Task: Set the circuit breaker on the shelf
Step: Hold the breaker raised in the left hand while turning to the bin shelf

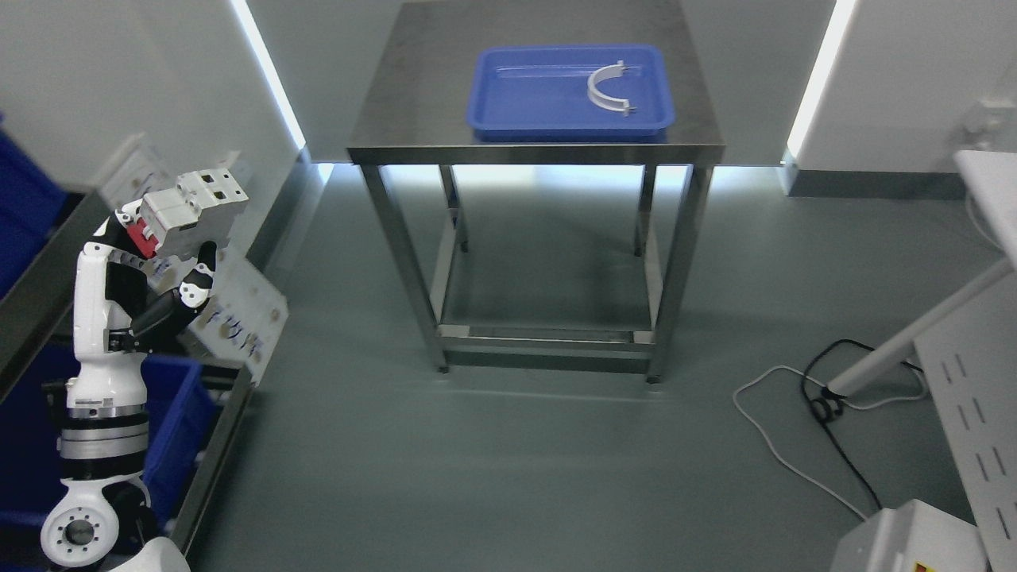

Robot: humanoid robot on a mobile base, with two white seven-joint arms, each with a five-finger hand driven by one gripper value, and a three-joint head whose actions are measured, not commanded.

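Note:
My left hand (pixel 151 262) is raised at the left of the head view, fingers curled around a white circuit breaker (pixel 195 210) with a red part on its left end. The breaker is held up beside the metal shelf (pixel 40 278) that runs along the left edge, just in front of a large white panel with round studs. The right hand does not show.
A steel table (pixel 413 119) stands ahead at centre with a blue tray (pixel 548 99) holding a white curved part (pixel 605 89). Blue bins (pixel 179 425) sit in the shelf at lower left. Cables (pixel 802 397) and white equipment (pixel 977 381) lie on the floor at right.

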